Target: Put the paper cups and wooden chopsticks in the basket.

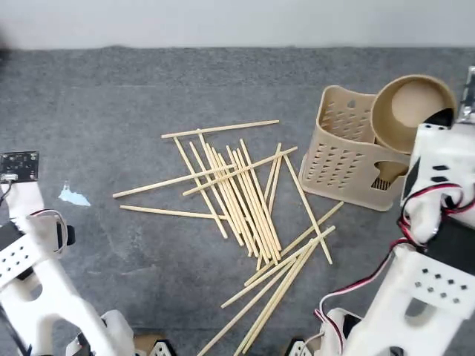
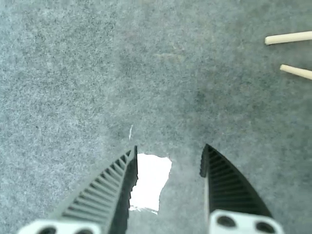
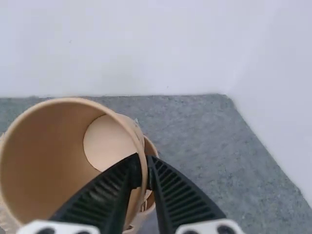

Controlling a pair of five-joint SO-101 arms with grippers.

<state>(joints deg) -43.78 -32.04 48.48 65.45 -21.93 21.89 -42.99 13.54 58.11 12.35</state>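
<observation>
One paper cup (image 3: pixel 46 156), rim in right gripper (image 3: pixel 144 165)

Chopsticks (image 1: pixel 249 204) beside basket (image 1: pixel 345 159); cup (image 1: pixel 414 105) at rim

chopsticks (image 1: pixel 239 194) left of basket (image 1: pixel 343 157), cup (image 1: pixel 410 105) over basket

Left arm (image 1: pixel 37 285), right arm (image 1: pixel 438 170): white printed plastic shells, black servo blocks (image 1: pixel 454 252), red-white-black cables (image 1: pixel 369 279). Black ridged tapered fingers (image 2: pixel 114 192), white screw-holed bases (image 2: pixel 239 223).
</observation>
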